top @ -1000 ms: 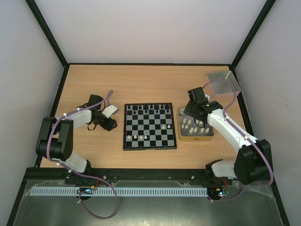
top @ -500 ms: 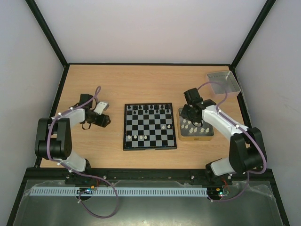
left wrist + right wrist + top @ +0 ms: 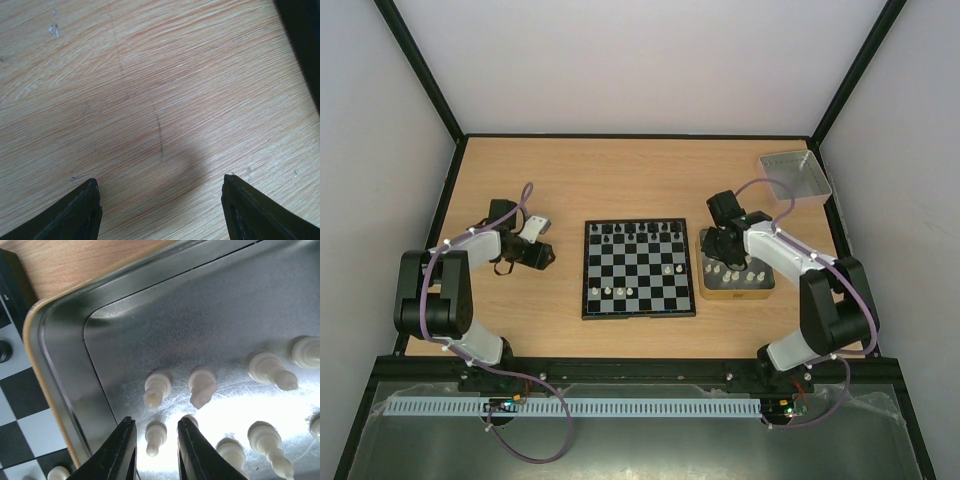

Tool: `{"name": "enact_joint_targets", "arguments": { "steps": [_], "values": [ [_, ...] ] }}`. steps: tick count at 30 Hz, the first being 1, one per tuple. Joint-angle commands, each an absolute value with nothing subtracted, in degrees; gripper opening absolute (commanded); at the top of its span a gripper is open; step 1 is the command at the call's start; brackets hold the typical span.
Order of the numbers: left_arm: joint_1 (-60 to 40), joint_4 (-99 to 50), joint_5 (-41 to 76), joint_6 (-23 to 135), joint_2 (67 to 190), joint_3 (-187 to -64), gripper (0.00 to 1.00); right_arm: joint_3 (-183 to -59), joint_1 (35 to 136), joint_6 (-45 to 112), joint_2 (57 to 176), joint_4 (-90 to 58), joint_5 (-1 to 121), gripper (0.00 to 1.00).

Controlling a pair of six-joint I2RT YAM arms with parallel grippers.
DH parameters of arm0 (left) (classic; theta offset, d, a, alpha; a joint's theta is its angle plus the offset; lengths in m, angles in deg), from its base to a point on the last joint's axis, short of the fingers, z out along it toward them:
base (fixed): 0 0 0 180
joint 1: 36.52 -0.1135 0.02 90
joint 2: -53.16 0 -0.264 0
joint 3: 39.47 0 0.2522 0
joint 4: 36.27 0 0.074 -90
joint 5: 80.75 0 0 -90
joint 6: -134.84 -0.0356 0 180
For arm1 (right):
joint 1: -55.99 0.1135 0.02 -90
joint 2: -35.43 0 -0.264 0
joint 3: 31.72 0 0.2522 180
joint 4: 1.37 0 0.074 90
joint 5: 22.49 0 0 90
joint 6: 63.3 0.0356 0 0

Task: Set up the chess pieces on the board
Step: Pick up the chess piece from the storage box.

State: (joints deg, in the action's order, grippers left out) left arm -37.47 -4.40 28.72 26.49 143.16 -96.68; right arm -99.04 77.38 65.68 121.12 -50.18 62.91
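Observation:
The board (image 3: 640, 268) lies mid-table, with black chess pieces (image 3: 635, 232) along its far rows and a few white ones (image 3: 618, 290) near the front. More white pieces stand in the tan-rimmed tray (image 3: 735, 293) to its right. My right gripper (image 3: 724, 250) hangs low over that tray. In the right wrist view its jaws (image 3: 156, 421) are narrowly open and straddle a small white pawn (image 3: 155, 437), with a gap on each side. The board's corner (image 3: 10, 390) shows at the left. My left gripper (image 3: 542, 256) rests left of the board, open (image 3: 160, 182) over bare wood.
A grey metal tray (image 3: 795, 175) sits at the back right corner. The tan-rimmed tray's wall (image 3: 55, 370) stands just left of my right fingers, and other white pieces (image 3: 202, 386) crowd close around the pawn. Black frame rails edge the table.
My right gripper has dropped lower into the tray, and its jaws have narrowed around the pawn. The left arm drew back to the left earlier and has since held still.

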Motion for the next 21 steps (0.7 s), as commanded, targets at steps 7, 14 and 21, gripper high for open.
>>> {"name": "enact_joint_targets", "arguments": {
  "steps": [7,14,21],
  "values": [
    [-37.58,-1.72,29.11,27.27,143.78,-96.75,0.66,-100.41,77.59,65.77,126.11,-47.87,63.21,0.21],
    [-37.58,-1.53,29.38,27.01,144.00,-96.90,0.66,-101.64,77.53,65.81,128.14,-47.72,64.07,0.19],
    [-37.58,-1.52,29.41,27.00,143.97,-96.91,0.66,-102.76,77.52,65.71,128.55,-48.23,65.07,0.15]
  ]
}}
